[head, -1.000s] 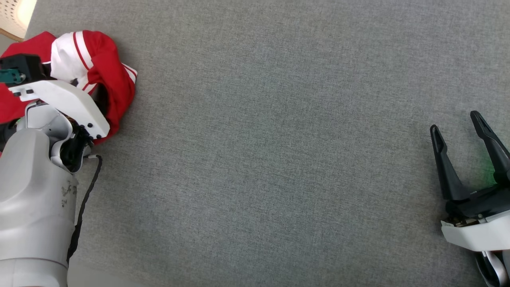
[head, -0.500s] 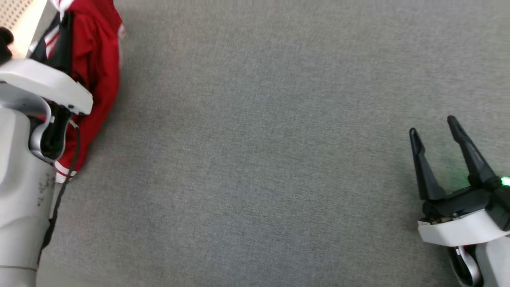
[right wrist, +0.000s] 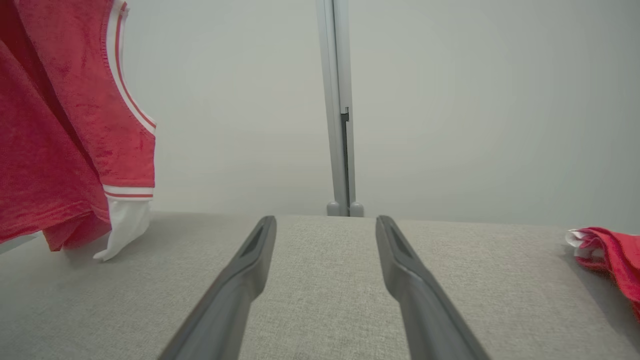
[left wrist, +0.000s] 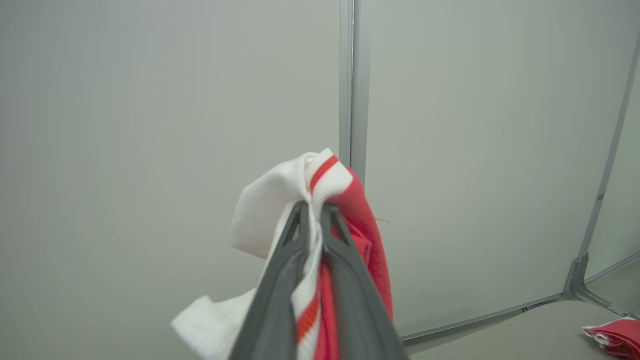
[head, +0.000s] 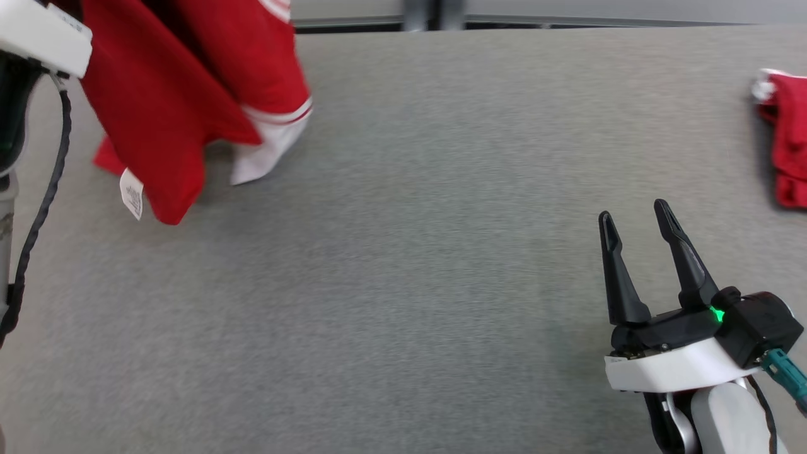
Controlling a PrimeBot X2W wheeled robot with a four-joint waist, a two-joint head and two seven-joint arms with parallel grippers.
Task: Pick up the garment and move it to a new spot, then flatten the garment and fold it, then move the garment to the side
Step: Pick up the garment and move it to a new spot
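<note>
My left gripper [left wrist: 314,214] is pinched on the garment [head: 183,94], which hangs lengthwise down at far left, its tip about touching the table [head: 410,302]. The right gripper [head: 633,213] is spread and empty, well apart.

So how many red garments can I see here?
2. One garment hangs from the left pincer, far left; a second garment lies folded at the right edge of the grey table.

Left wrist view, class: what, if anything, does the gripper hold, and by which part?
The left gripper is shut on the red garment, pinching its white, red-striped trim.
</note>
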